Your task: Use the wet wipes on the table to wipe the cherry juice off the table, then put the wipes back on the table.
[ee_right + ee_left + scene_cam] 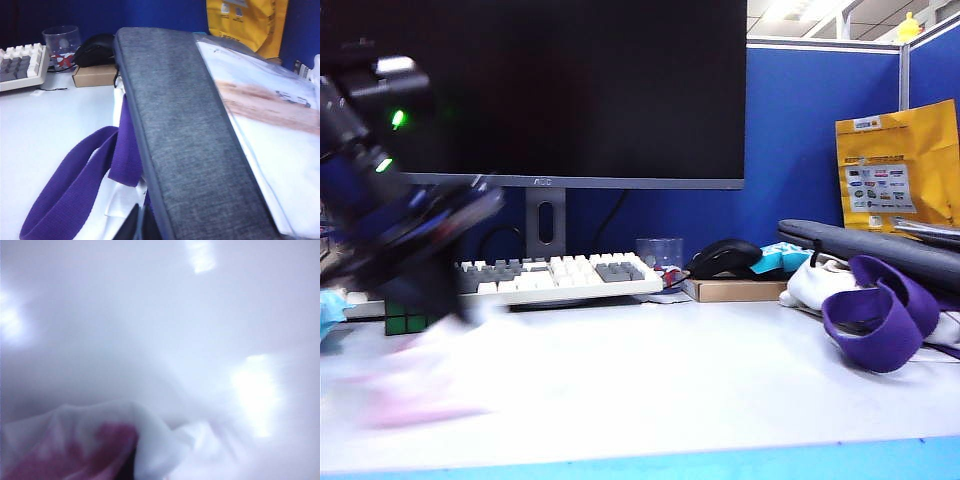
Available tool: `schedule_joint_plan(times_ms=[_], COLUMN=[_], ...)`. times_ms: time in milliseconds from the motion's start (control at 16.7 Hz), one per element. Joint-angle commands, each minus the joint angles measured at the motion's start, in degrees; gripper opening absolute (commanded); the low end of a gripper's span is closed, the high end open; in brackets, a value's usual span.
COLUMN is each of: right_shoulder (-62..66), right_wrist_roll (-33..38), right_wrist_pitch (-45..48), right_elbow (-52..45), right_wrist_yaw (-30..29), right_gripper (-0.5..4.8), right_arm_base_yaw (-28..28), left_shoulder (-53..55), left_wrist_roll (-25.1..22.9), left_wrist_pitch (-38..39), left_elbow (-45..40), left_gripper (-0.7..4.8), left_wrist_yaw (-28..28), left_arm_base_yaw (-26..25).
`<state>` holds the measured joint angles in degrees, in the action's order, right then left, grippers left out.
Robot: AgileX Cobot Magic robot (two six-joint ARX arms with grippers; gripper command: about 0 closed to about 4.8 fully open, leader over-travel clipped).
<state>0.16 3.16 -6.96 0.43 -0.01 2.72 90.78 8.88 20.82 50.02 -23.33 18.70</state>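
Note:
My left gripper (pixel 455 300) is a dark motion blur low over the left side of the table (pixel 720 380). It is shut on the wet wipes (pixel 150 440), a crumpled white sheet with a deep red stain that hides all of the jaws but a dark sliver. In the exterior view the wet wipes (pixel 440 355) show as a pale smear under the gripper. A faint pink streak just in front is the stained part of the wipes. My right gripper (pixel 140 229) is shut and empty above the white cloth bundle (pixel 125 200); the exterior view does not show it.
A keyboard (pixel 555 275), a monitor stand (pixel 546 220), a glass (pixel 660 252), a mouse on a cardboard box (pixel 725 258) line the back. A purple strap (pixel 880 310), white cloth and a grey sleeve (pixel 185 125) fill the right. A green cube (pixel 405 322) sits far left.

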Motion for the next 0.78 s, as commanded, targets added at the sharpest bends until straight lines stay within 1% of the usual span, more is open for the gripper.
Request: schedule_joint_plan(times_ms=[60,180,240,420,480,540,600,660,780], right_shoulder=[-0.02,-0.02,-0.02,-0.02,-0.02,-0.02,-0.02,-0.02,-0.02], right_wrist_roll=[-0.15,-0.15,-0.15,-0.15,-0.15,-0.15,-0.15,-0.17,-0.15], right_wrist_pitch=[0.72,0.72,0.72,0.72,0.74,0.72,0.74,0.72,0.74], right_elbow=[-0.13,-0.13,-0.13,-0.13,-0.13,-0.13,-0.13,-0.13,-0.13], right_wrist_yaw=[0.02,0.02,0.04,0.04,0.02,0.04,0.04,0.04,0.04], right_gripper=[-0.01,-0.01,-0.01,-0.01,-0.01,-0.01,-0.01,-0.01,-0.01], right_arm_base_yaw=[0.0,0.0,0.0,0.0,0.0,0.0,0.0,0.0,0.0], left_shoulder=[0.09,1.4,2.38,6.08,7.37,8.22,8.74,9.05,9.25], left_wrist_roll=[1.22,0.61,-0.15,-5.6,-7.1,-7.54,-7.37,-7.28,-5.79], left_wrist_pitch=[-4.44,-2.99,-1.44,7.56,9.25,9.11,8.52,8.24,8.26], left_elbow=[1.6,3.34,4.22,7.19,7.74,7.76,7.8,7.98,8.28], left_gripper=[-0.06,-0.06,-0.06,-0.06,-0.06,-0.06,-0.06,-0.06,-0.06], left_wrist_yaw=[-4.42,5.84,13.03,33.33,37.42,37.62,33.83,27.61,18.32], left_arm_base_yaw=[-0.15,-0.15,-0.15,-0.15,-0.15,-0.15,-0.15,-0.13,1.53])
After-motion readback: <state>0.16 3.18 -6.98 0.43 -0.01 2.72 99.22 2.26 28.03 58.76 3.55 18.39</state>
